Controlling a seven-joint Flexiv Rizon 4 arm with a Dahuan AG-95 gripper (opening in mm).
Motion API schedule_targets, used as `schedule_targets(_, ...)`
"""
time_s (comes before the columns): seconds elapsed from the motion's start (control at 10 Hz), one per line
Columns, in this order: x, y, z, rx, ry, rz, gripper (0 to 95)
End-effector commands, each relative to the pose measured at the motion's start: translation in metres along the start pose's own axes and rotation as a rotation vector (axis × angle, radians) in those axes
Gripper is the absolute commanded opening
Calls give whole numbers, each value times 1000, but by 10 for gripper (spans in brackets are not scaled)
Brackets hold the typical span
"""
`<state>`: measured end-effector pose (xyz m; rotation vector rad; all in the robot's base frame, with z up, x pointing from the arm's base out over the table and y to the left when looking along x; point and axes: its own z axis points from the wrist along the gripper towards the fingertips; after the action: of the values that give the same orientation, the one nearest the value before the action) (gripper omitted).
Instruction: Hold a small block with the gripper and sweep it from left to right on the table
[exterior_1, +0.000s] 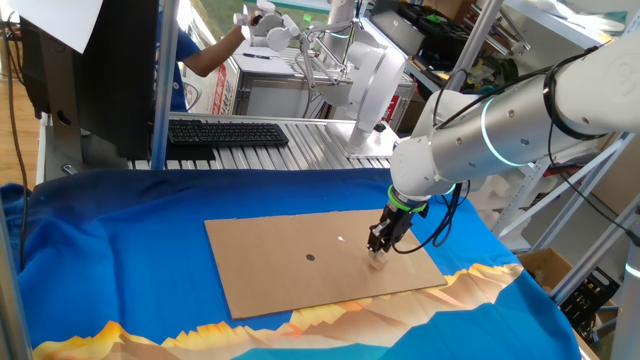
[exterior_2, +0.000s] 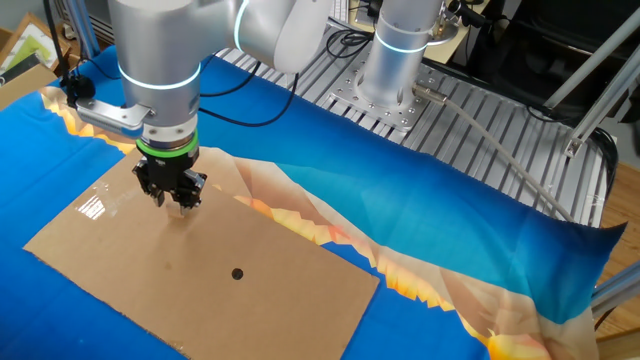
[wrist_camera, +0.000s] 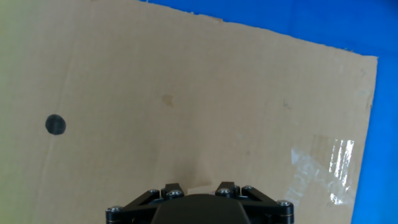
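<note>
Brown cardboard sheet (exterior_1: 320, 260) lies flat on the blue-clothed table (exterior_1: 120, 260). I see the gripper (exterior_1: 379, 254) low over the sheet's right part, jaws pinching the small block (exterior_1: 378, 262), a pale cube that touches the cardboard. The dark round dot (exterior_1: 310, 256) sits well apart. The hand view hides the fingertips.

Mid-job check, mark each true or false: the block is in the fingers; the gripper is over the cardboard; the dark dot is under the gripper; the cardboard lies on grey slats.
1. The tiny pale beige wooden cube sits at the black fingers of the gripper. True.
2. The gripper is over the flat brown cardboard sheet. True.
3. The small dark round dot is under the gripper. False: it lies apart.
4. The cardboard lies on grey slats. False: on the blue-clothed table.
</note>
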<state>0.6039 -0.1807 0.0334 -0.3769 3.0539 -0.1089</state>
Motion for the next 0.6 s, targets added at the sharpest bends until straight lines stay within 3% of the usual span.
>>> schedule_targets(0.1,2,1,2,2,-2,1,380)
schedule_targets(0.6,3,2,3,2,2,0,380)
